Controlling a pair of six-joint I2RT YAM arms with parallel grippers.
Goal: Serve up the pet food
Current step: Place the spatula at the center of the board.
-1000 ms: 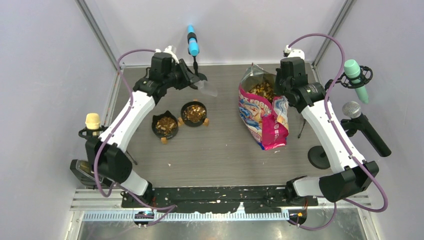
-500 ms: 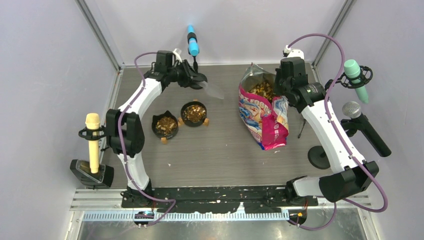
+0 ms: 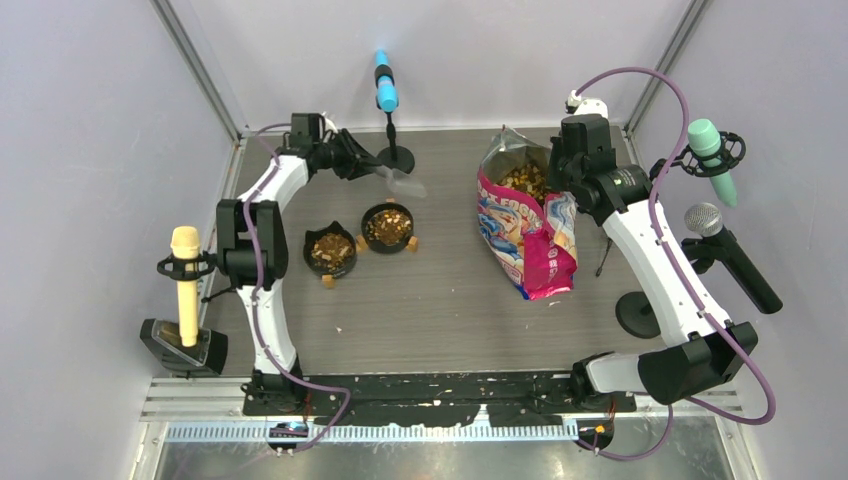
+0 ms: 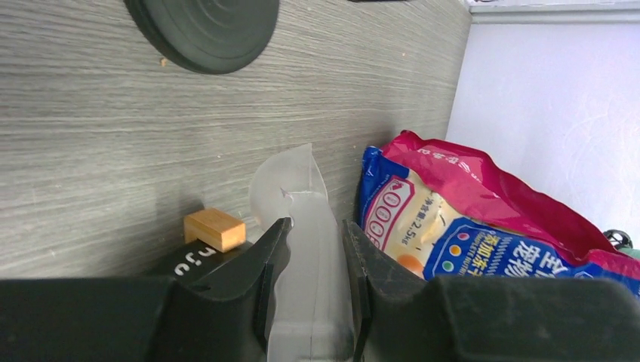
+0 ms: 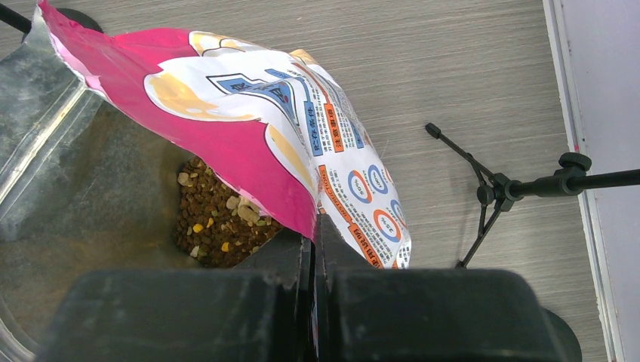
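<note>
The pet food fills two black bowls, the left bowl (image 3: 330, 250) and the right bowl (image 3: 388, 227), and lies inside the open printed bag (image 3: 527, 225), where it shows as brown kibble (image 5: 215, 226). My left gripper (image 3: 368, 168) is shut on the handle of a clear plastic scoop (image 3: 402, 184) behind the bowls. In the left wrist view the scoop (image 4: 298, 196) sits between my fingers (image 4: 313, 226) and looks empty. My right gripper (image 3: 562, 178) is shut on the bag's pink rim (image 5: 302, 215), holding it open.
A blue microphone on a round-based stand (image 3: 398, 158) stands right behind the scoop, and its base (image 4: 204, 30) shows in the left wrist view. A thin tripod stand (image 5: 490, 196) and more microphones (image 3: 715, 160) are at the right. A yellow microphone (image 3: 186, 270) is at the left.
My left arm has swung back and to the left, taking the scoop a little left and nearer the right bowl. The right gripper, bag and bowls have not moved.
</note>
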